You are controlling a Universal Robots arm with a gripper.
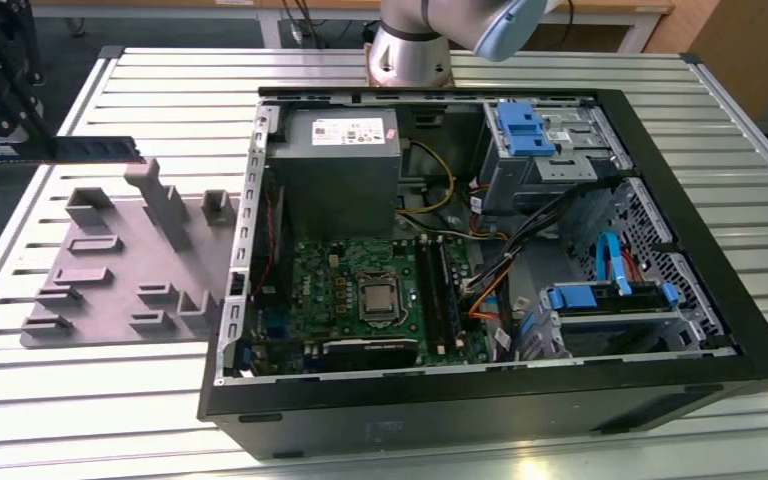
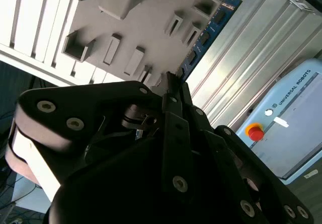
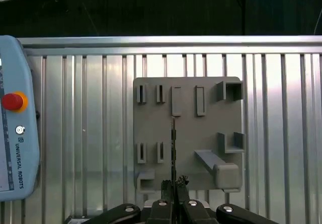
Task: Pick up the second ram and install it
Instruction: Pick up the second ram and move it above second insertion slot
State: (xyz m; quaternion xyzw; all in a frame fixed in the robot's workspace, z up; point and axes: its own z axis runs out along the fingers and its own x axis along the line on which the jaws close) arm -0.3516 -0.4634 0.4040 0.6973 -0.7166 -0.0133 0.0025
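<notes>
The claw (image 3: 174,182) is pinched around the middle of the second ram (image 1: 91,149), and the rest of the stick reaches straight out on both sides of its fingertips. The ram hangs level above the grey slotted tray (image 1: 117,250) on the counter (image 1: 157,90), well apart from the open computer case (image 1: 704,330) on the exterior view's right. It is a long, narrow blue board with a row of small dark chips, seen edge-on in the first wrist view.
</notes>
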